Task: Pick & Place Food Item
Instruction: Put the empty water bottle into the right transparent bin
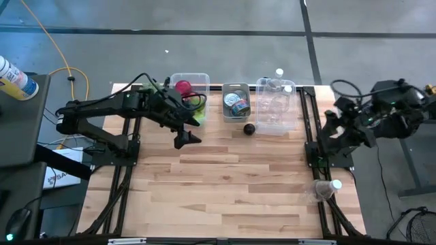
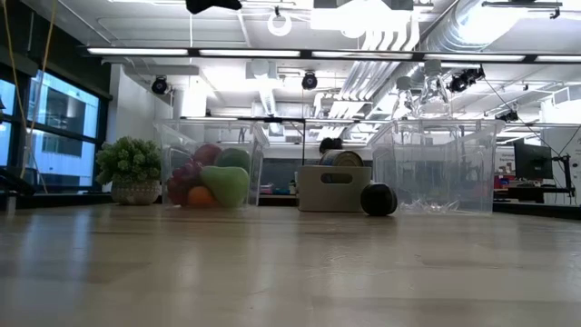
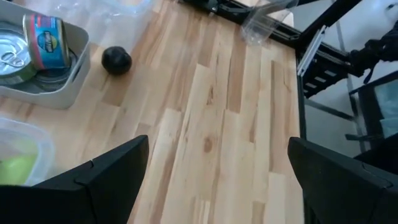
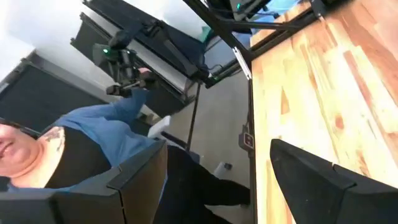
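Spanning most of the high view, the wooden surface (image 1: 225, 184) carries three containers lined up along its far edge, presumably sorted by type so each item has its own home. Largest is the clear plastic bin (image 1: 276, 105) nearest the far right corner, holding what looks like empty bottles. Next, toward the far left corner, a clear tub (image 1: 191, 92) holds mixed fruit: red, orange and a green pear-like piece. Between them sits a grey tray (image 1: 236, 102) with tin cans (image 3: 43, 40).

Left arm reaches out over the far left part of the surface, its pincer (image 1: 185, 138) released, jaws spread wide and empty, hovering beside the fruit tub. Right arm is moving, reaching in over the right edge; its pincer (image 4: 211, 180) stands parted with nothing between the fingers.

Smallest is the likely food item, a dark round fruit (image 1: 249, 128), perhaps a plum or avocado. It rests loose just in front of the tray, matte and near black.
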Robot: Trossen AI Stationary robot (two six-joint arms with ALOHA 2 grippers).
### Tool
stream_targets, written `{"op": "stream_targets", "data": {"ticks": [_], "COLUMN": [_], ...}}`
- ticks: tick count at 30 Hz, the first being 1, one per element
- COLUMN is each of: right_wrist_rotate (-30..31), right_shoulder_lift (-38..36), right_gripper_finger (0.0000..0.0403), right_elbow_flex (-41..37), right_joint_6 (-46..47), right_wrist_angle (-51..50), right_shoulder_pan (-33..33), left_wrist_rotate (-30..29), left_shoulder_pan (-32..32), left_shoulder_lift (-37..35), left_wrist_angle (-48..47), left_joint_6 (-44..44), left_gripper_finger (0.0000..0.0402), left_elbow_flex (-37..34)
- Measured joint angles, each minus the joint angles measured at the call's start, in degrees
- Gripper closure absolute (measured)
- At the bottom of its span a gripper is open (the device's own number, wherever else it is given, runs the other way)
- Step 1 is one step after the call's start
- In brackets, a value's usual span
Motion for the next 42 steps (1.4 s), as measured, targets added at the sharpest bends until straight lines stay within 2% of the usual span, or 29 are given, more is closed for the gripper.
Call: {"op": "stream_targets", "data": {"ticks": [5,11,14,20,26,31,35,39,42], "right_wrist_rotate": [-7.83,-17.14,-17.74,-14.16,-6.13,0.68,2.27,1.60,-0.40], "right_shoulder_lift": [4.93,11.21,13.76,15.78,16.46,16.86,17.62,18.17,19.15], "right_gripper_finger": [0.0128,0.0128,0.0128,0.0128,0.0128,0.0128,0.0128,0.0128,0.0128], "right_elbow_flex": [-2.52,-2.45,-2.43,-2.48,-2.48,-2.48,-2.48,-2.48,-2.48], "right_joint_6": [-2.76,-6.02,-6.14,-0.11,14.07,26.42,33.03,35.06,36.18], "right_wrist_angle": [4.88,22.48,24.58,12.78,-6.28,-20.02,-27.55,-28.02,-27.92], "right_shoulder_pan": [1.03,5.58,8.70,15.82,23.78,26.10,26.78,26.69,26.73], "left_wrist_rotate": [0.02,0.02,-0.03,-0.22,-0.20,-0.04,6.30,14.67,17.96], "left_shoulder_pan": [0.07,0.04,0.04,-0.08,-0.63,-1.16,-1.44,-0.71,-0.37], "left_shoulder_lift": [0.48,0.43,0.43,0.46,2.48,5.46,6.24,5.52,4.97], "left_wrist_angle": [0.46,3.31,4.81,5.13,5.37,5.42,7.09,10.82,10.74], "left_joint_6": [-2.01,-2.03,-2.03,-2.03,-2.03,-0.73,0.21,5.10,7.05], "left_gripper_finger": [0.0029,0.0029,0.0029,0.0029,0.0029,0.0029,0.0029,0.0029,0.0029], "left_elbow_flex": [0.00,0.00,0.00,0.00,-0.02,-0.03,-0.13,-0.11,-0.11]}}
